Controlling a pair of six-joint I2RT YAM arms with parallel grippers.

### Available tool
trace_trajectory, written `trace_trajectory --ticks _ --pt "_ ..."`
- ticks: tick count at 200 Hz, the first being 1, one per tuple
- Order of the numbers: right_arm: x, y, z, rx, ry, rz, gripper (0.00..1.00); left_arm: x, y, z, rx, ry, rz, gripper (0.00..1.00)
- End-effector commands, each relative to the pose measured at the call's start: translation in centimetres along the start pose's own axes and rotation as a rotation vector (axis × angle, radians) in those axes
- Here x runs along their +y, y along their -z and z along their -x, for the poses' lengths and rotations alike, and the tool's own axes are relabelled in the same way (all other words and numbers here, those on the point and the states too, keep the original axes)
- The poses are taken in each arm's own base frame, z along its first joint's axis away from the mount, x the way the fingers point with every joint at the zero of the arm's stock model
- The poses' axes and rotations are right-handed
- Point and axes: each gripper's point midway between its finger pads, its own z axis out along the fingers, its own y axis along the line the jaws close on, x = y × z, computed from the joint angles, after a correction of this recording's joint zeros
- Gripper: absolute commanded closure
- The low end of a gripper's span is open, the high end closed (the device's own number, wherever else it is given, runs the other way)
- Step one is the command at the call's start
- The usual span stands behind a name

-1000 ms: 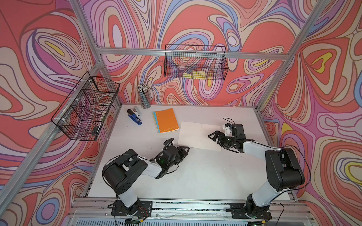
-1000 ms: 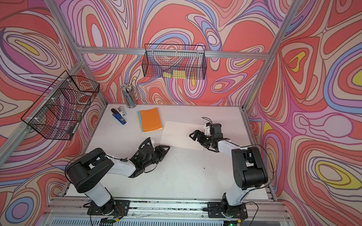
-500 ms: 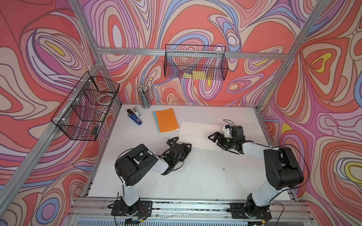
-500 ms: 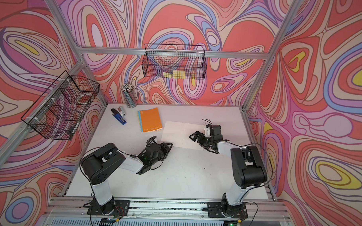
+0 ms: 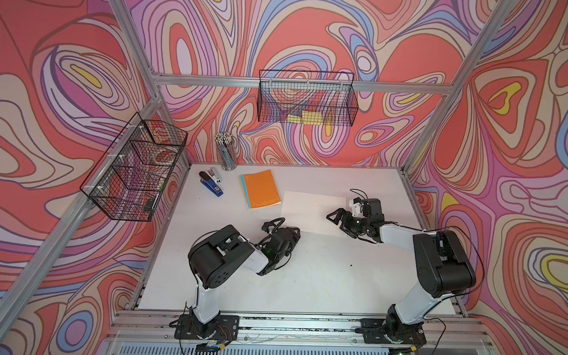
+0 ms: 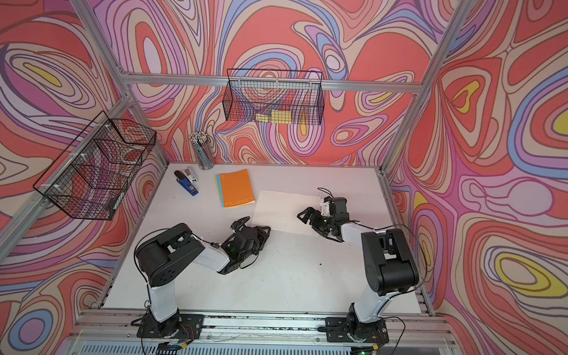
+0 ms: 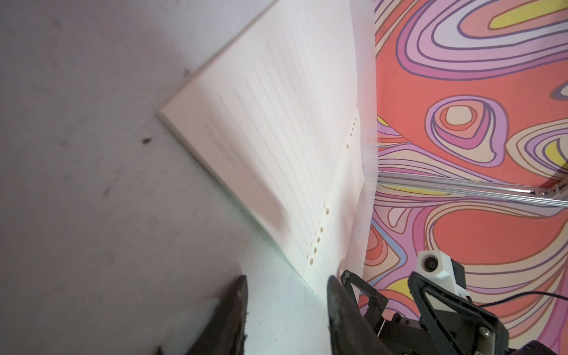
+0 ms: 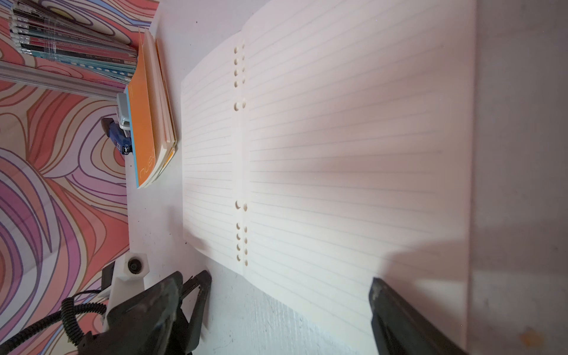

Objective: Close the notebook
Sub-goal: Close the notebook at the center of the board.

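Notebook (image 5: 307, 211) lies open at centre frame, its lower-right corner hidden under the right tool (image 5: 338, 223), whose jaws gape wide, gripping nothing. Left tool (image 7: 287, 281) stands partly open, empty.

high top views down over the whole table (image 5: 321, 277), both wrist views close on the notebook (image 7: 276, 123)

Clearance round the open notebook (image 5: 307, 211)
Front: table (image 5: 321, 277) bare, free passage. Back-left corner: orange notebook (image 5: 260, 189) just beside it, with stapler (image 5: 211, 183) and pencil cup (image 5: 225, 152) beyond. Front-left corner: left gripper (image 5: 292, 235) near. Right end: right gripper (image 5: 338, 221).
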Motion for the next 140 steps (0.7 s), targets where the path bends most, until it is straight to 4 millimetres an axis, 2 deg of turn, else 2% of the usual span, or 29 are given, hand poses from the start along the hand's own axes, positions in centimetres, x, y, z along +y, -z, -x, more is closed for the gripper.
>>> trace_trajectory --ticks 1,44,140 --pt "-0.9 -0.1 -0.6 0.013 -0.019 -0.014 0.02 1.2 -0.7 0.4 -0.052 0.041 0.031 0.58" --pt "-0.8 0.1 -0.7 0.012 -0.02 -0.012 0.02 1.4 -2.1 0.2 -0.072 0.062 0.071 0.59" --pt "-0.6 0.4 -0.7 0.019 -0.014 -0.007 0.02 4.0 -2.9 0.7 -0.129 0.079 0.095 0.68"
